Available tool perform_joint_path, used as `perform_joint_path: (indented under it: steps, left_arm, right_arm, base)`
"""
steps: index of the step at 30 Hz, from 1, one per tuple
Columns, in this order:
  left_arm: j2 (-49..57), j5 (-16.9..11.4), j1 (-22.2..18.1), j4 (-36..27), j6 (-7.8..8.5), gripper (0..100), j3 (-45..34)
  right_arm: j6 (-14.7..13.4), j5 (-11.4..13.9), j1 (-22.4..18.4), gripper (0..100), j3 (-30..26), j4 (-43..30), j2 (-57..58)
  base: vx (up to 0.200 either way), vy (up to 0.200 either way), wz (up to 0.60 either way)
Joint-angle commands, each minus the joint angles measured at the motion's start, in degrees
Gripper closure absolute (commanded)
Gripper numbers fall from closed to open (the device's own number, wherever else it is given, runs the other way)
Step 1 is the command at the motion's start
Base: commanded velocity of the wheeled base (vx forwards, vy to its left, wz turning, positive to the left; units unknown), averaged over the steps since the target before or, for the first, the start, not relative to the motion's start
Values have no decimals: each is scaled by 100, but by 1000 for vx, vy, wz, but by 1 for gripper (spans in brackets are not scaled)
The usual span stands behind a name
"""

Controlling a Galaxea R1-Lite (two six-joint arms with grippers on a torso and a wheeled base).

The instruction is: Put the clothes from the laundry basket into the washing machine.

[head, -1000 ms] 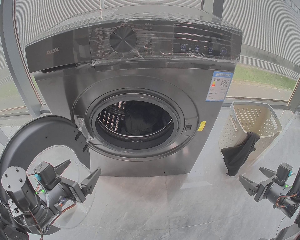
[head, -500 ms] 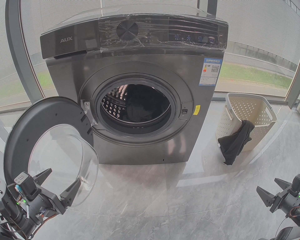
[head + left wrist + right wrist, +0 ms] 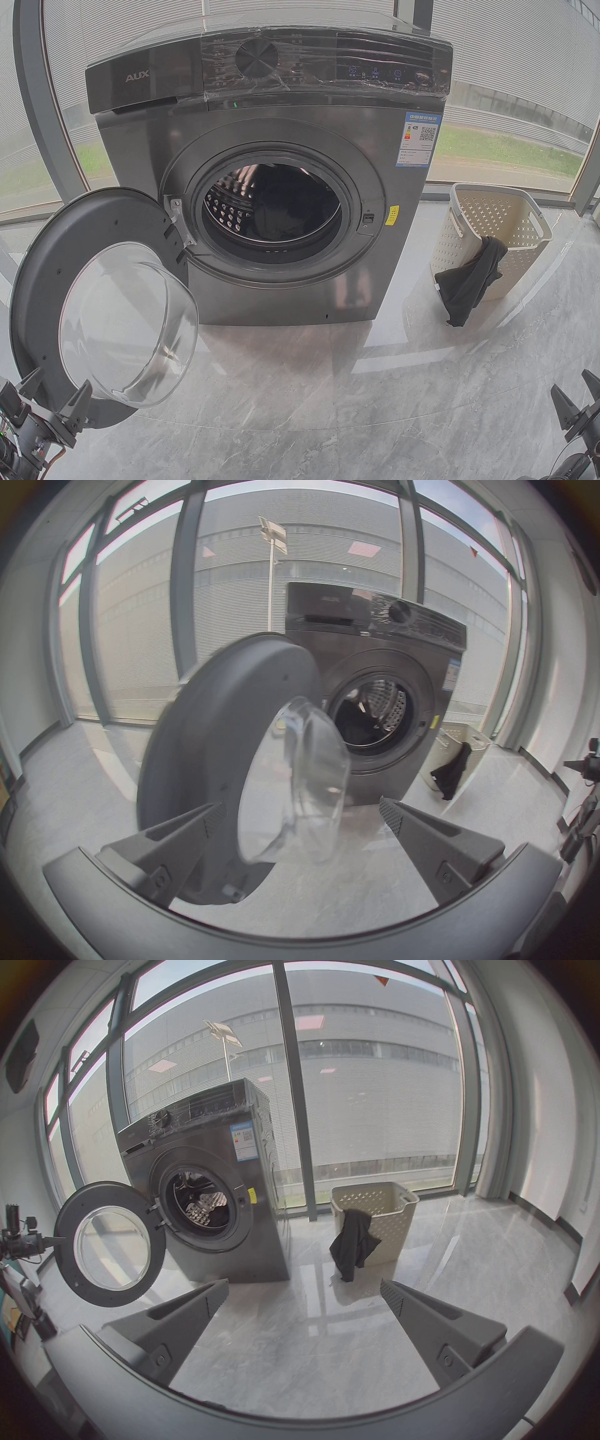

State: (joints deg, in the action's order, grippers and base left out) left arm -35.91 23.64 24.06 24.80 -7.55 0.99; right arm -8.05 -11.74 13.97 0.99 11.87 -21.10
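Garment: black garment [image 3: 472, 284] draped over the near rim of the laundry basket. Most of it hangs down the outer wall, with the lower end at floor level.
Laundry basket: cream perforated plastic laundry basket [image 3: 522, 215], upright on the floor, just beside the washing machine on the robot's right.
Washing machine: grey front-loading washing machine [image 3: 294, 125], porthole uncovered.
Drum: perforated metal drum [image 3: 228, 215] with a dark heap of clothing [image 3: 287, 206] lying inside.
Door: round door [image 3: 59, 250] swung fully out on its hinge to the robot's left, its clear domed glass [image 3: 125, 325] bulging toward the camera.
Control panel: dark control panel [image 3: 375, 65] along the top, wrapped in crinkled clear film, with a round dial [image 3: 256, 58] near its middle.
Stickers: blue-edged label [image 3: 417, 139] on the upper right of the front, small yellow sticker [image 3: 392, 215] beside the porthole.
Left gripper: left gripper [image 3: 59, 382] low in front of the door's lower edge, fingers spread wide, nothing between them.
Right gripper: right gripper [image 3: 570, 382] low on the robot's right, well apart from the basket, fingers spread wide and empty.
Floor: glossy grey marble-look tile floor [image 3: 375, 412].
Background: tall floor-to-ceiling windows [image 3: 531, 62] behind the machine and basket.
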Motion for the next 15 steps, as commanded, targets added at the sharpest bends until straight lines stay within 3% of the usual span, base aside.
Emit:
perform_joint_path:
  steps: [1,5,8,13,15]
  left_arm:
    - [1561,-17,-745,-1038,8,0,-99]
    - [2088,-43,-763,-1847,-1,0,-99]
    - [2141,-35,-860,-1908,-10,0,-99]
    - [2730,-79,-1826,-1917,157,0,-99]
    - [3152,-246,-2204,-1970,236,0,-99]
  right_arm:
    - [453,559,-966,0,-99,-774,1697]
    - [506,963,-1415,0,42,-1293,2110]
    - [558,928,-1415,0,-37,-1205,2110]
    - [646,972,-1415,0,-28,-1266,2110]
    - [646,981,-1406,0,-28,-1266,2110]
  base:
    - [0,0,0]
    - [0,0,0]
    - [0,0,0]
    - [0,0,0]
    - [0,0,0]
